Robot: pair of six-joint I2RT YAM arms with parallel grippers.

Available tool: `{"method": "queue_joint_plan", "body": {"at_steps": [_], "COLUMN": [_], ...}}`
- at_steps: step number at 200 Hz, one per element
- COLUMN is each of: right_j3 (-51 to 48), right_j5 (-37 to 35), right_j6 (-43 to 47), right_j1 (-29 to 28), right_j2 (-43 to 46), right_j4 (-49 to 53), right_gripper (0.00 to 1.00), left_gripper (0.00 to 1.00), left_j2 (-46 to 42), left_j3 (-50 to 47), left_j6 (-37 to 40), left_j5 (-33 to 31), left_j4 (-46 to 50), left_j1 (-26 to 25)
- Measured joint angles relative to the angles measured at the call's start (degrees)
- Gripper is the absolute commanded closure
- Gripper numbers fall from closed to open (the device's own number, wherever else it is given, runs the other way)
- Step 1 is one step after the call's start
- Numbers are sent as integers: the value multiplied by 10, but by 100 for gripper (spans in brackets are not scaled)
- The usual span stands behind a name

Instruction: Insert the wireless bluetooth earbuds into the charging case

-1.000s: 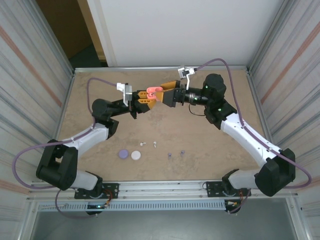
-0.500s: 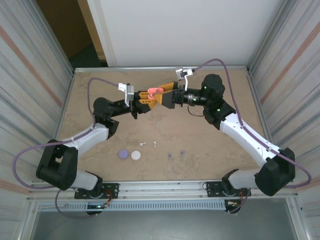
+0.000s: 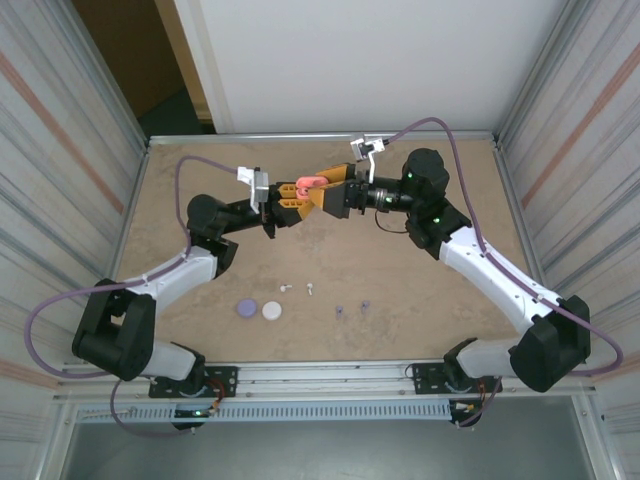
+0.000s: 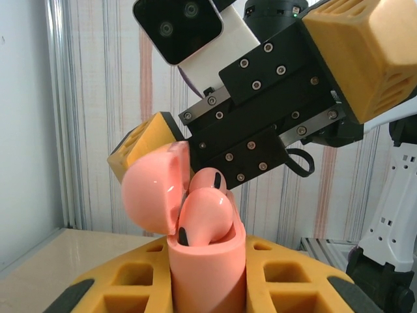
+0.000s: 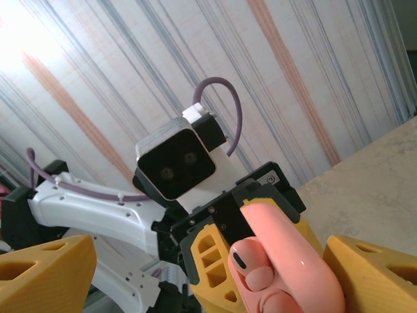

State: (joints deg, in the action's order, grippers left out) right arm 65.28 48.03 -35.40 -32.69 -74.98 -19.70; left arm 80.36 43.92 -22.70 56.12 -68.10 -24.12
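My left gripper is shut on a pink charging case, held upright above the table's back half. The case's lid is hinged open. Two pink earbuds sit in the case, heads sticking out. My right gripper faces it, open, with one yellow finger behind the lid and the other high on the right. In the right wrist view the pink case lies between those fingers. On the table lie two white earbuds and two purple earbuds.
A purple round case and a white round case rest on the table near the front, left of the loose earbuds. Striped walls close in the table at left and right. Both arms meet over the back middle.
The right gripper has edged left, closer round the pink case's lid, and its jaws have narrowed slightly. The left gripper has kept its hold and hardly moved.
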Motion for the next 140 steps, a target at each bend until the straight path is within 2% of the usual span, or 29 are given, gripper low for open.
{"method": "queue_joint_plan", "body": {"at_steps": [108, 140], "right_j3": [0, -17], "right_j5": [-7, -23], "right_j6": [43, 66], "right_j1": [-4, 19], "right_j2": [20, 58], "right_j4": [14, 33], "right_gripper": [9, 8], "left_gripper": [100, 100], "left_j2": [0, 0], "left_j3": [0, 0], "left_j6": [6, 1], "left_j5": [-4, -5], "left_j4": [10, 7], "left_j1": [-3, -3]}}
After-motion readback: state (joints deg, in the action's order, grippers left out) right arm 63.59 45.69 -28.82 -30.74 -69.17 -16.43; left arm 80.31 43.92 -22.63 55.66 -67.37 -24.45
